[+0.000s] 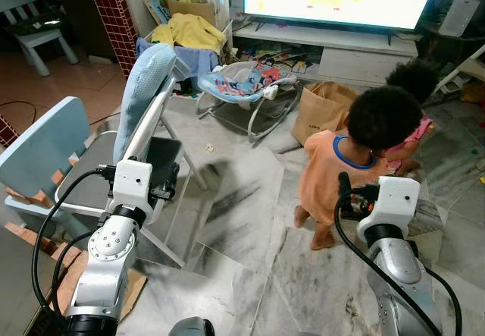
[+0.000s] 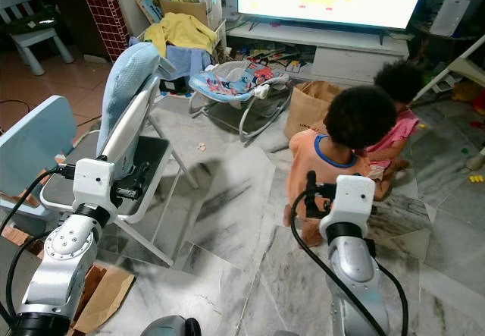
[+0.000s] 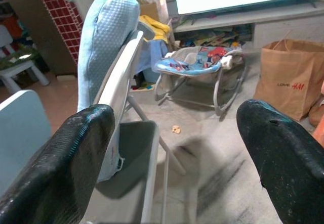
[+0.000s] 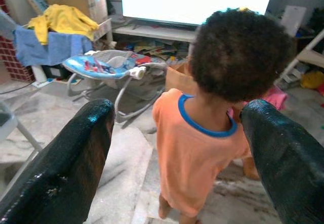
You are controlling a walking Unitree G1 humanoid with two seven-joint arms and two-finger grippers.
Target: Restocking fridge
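Reaching forward, both arms raised: left gripper (image 3: 172, 153) spread before folding chair (image 3: 132, 148), right gripper (image 4: 177, 153) spread behind child (image 4: 202, 148).

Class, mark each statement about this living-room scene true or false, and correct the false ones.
1. The right gripper is open. True.
2. The left gripper holds a bottle. False: it is open and holds nothing.
3. A person in an orange shirt stands right before the right gripper. True.
4. The baby bouncer sits on the folding chair. False: it stands on the floor, beyond the chair.
5. The brown paper bag stands on the floor. True.
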